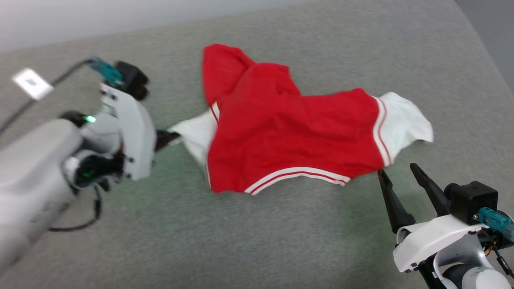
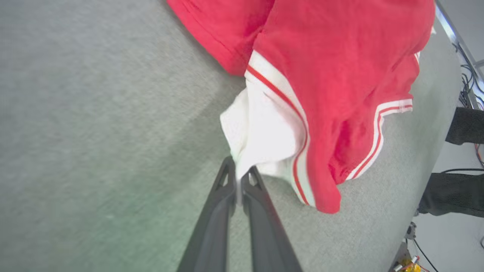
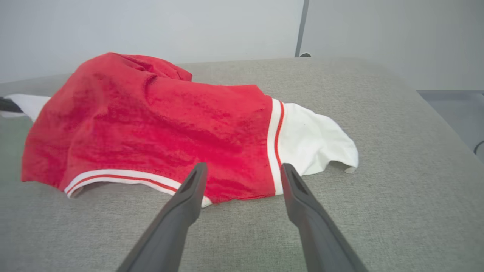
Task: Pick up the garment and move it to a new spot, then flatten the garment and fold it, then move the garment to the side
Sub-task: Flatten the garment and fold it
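1. The red jersey shirt (image 1: 281,132) lies rumpled about the middle of the grey-covered desk (image 1: 257,241). Its striped neckline (image 1: 297,174) faces the near edge, and a white sleeve sticks out to each side.
2. The left gripper (image 1: 176,135) is clenched on the tip of the left sleeve (image 1: 194,134). From the head it's just dark fingertips meeting a white corner. The left wrist view shows the cloth (image 2: 261,139) pinched between the two fingers (image 2: 223,189) and drawn to a point.
3. The right gripper (image 1: 395,170) stands released, fingers wide apart and holding nothing. It is just beside the neckline's right end, near the right sleeve (image 1: 405,120).
4. Its own wrist view shows the shirt (image 3: 151,124) humped up off the desk, with a pale wall (image 3: 151,26) behind.
5. The left wrist view adds cables (image 2: 467,81) past the desk's edge.
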Motion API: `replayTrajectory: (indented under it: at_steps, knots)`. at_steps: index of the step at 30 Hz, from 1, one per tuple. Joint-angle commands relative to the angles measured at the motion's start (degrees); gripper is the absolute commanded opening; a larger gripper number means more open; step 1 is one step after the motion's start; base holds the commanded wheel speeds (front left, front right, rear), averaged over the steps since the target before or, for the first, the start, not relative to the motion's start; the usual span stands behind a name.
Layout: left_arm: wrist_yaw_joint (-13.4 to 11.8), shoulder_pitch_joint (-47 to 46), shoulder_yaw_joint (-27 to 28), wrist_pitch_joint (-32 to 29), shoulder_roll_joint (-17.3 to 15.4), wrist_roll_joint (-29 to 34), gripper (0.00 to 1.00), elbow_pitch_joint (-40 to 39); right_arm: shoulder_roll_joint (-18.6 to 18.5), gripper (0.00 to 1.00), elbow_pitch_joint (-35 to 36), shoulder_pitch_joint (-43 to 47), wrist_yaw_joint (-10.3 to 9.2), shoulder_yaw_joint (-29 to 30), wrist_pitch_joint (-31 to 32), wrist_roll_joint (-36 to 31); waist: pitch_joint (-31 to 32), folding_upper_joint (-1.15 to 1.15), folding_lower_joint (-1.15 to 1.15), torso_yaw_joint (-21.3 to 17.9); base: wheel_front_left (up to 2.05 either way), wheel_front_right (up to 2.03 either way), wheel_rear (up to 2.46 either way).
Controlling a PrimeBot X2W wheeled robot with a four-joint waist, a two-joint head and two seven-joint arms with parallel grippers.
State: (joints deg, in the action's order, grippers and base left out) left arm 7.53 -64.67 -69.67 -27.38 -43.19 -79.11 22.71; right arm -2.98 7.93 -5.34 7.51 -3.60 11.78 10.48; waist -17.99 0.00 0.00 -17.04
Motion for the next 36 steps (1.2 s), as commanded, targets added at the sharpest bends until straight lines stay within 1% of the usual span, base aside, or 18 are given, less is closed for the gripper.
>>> replayTrajectory:
  at_steps: [1,7,10,13,17,21,30,31,34,35,36]
  knots:
    - [-0.1,-1.3,0.0,0.8,-1.6,-0.3,0.0,-0.8,0.1,1.0,0.4,-0.7,-0.04,0.4,0.5,-0.5,1.8,0.0,0.0,3.9,0.0,0.0,0.0]
    - [-0.1,-3.3,-0.4,0.8,-6.8,-1.4,0.0,-2.1,0.1,1.0,1.3,-1.3,-0.04,0.9,2.2,-1.7,2.7,0.0,0.0,8.3,0.0,0.0,0.0]
    - [-0.1,-3.6,-1.1,0.4,-9.0,-0.2,0.0,-1.6,0.1,1.0,1.5,-1.5,-0.04,0.7,2.8,-1.8,2.9,0.0,0.0,9.5,0.0,0.0,0.0]
    - [-0.1,-2.2,-1.6,0.9,-10.1,0.1,0.0,0.1,0.1,1.0,1.6,-1.8,-0.04,0.3,3.2,-1.7,2.8,0.0,0.0,10.0,0.0,0.0,0.0]
    - [-0.1,0.0,-2.0,2.3,-9.6,-0.7,0.0,4.0,0.1,1.0,1.6,-2.0,-0.04,-0.1,3.3,-1.6,2.0,0.0,0.0,9.8,0.0,0.0,0.0]
    - [-0.1,2.6,-2.5,3.2,-8.5,-1.4,0.0,8.4,0.1,1.0,2.0,-2.2,-0.04,-0.3,3.8,-2.2,0.9,0.0,0.0,8.4,0.0,0.0,0.0]
    - [-0.1,5.4,-3.0,6.1,-6.1,-1.0,0.0,13.8,0.1,1.0,2.7,-1.5,-0.04,-0.2,4.1,-2.1,-0.8,0.0,0.0,6.3,0.0,0.0,0.0]
    - [-0.1,5.5,-3.1,6.3,-5.9,-0.9,0.11,14.1,0.1,1.0,2.7,-1.5,-0.04,-0.1,4.1,-2.2,-0.9,0.0,0.0,6.3,0.0,0.0,0.0]
    - [-0.1,5.5,-3.3,7.4,-5.3,-1.1,0.49,14.7,0.1,1.0,2.6,-1.6,-0.04,0.0,4.3,-2.6,-0.7,0.0,0.0,6.5,0.0,0.0,0.0]
    - [-0.1,5.4,-3.3,8.1,-5.2,-1.1,0.91,14.8,0.1,1.0,2.5,-1.7,-0.04,-0.2,4.5,-2.8,-0.5,0.0,0.0,6.7,0.0,0.0,0.0]
    - [-0.1,5.3,-3.3,8.9,-5.1,-0.9,1.0,14.7,0.1,1.0,2.4,-1.9,-0.04,-0.5,4.8,-3.0,-0.2,0.0,0.0,7.0,0.0,0.0,0.0]
